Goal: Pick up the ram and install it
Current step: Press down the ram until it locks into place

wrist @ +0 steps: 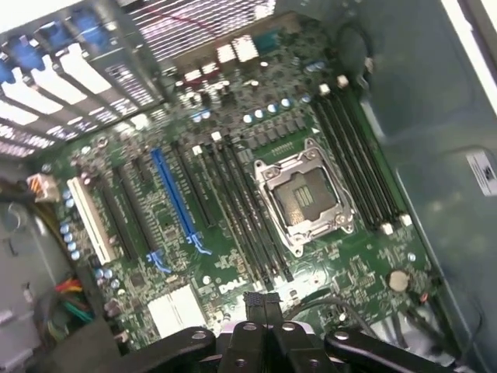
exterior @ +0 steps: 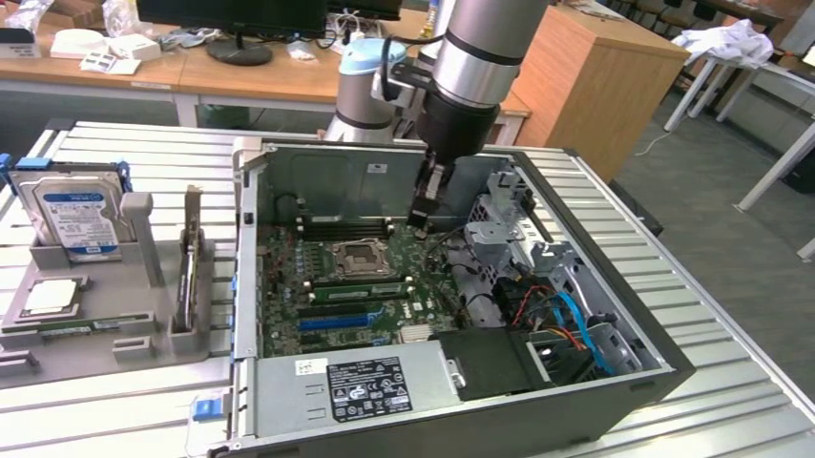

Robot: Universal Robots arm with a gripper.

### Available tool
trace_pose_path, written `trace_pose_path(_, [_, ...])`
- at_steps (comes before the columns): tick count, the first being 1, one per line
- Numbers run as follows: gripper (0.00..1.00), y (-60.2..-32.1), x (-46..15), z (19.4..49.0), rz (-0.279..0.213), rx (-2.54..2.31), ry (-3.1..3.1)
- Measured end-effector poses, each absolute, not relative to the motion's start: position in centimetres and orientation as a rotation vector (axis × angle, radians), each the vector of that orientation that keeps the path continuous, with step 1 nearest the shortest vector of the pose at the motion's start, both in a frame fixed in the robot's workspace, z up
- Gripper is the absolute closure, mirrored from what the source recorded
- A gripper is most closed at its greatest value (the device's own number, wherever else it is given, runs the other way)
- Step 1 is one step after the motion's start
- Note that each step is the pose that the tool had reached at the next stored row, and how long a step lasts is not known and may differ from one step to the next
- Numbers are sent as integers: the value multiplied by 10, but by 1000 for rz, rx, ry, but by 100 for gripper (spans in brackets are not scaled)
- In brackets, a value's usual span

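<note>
Ram [exterior: 190,272], as far as I can make out, is the narrow green strip along the front edge of the grey tray [exterior: 140,324] at the exterior view's left, on the slatted metal table [exterior: 128,153], well apart from the arm. On the same tray a hard drive [exterior: 76,219] with a blue-white label stands upright at the back. A square silver processor chip [exterior: 52,298] lies flat in front of it. My fingers [exterior: 419,225] are pressed fully together with nothing gripped between them. They hang inside the open computer case [exterior: 382,167], above the green motherboard [exterior: 382,305], just beside the empty processor socket [exterior: 361,256] on the exterior view's right. I can't tell whether the tips touch the board. In the wrist view the closed fingers [wrist: 261,300] sit over the motherboard [wrist: 365,264] near the socket [wrist: 304,194], which has dark memory slots [wrist: 248,210] running along both sides. A blue expansion slot [wrist: 175,198] and a white one [wrist: 92,217] lie further off. I can see from the exterior view that at least one memory slot is filled. The power supply [exterior: 357,386] with its black label sits at the case's near end, with a bundle of blue and red cables [exterior: 574,320] at the exterior view's right.
</note>
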State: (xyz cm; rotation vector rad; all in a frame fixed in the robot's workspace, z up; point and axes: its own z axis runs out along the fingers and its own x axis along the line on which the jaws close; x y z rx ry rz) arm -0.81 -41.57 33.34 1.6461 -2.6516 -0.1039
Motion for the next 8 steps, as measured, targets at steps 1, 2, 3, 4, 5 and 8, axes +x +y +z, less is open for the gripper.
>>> trace_pose_path(1, [89,-416,-8,333,-104,1623,-2667])
trace_pose_path(2, [89,-416,-8,333,-104,1599,-2682])
trace_pose_path(3, [89,-416,-8,333,-105,1575,-2697])
trace_pose_path(4, [89,-416,-8,333,-105,1551,-2711])
trace_pose_path(5, [89,-416,-8,333,-105,1525,-2726])
trace_pose_path(8, [89,-416,-8,333,-106,1452,-2768])
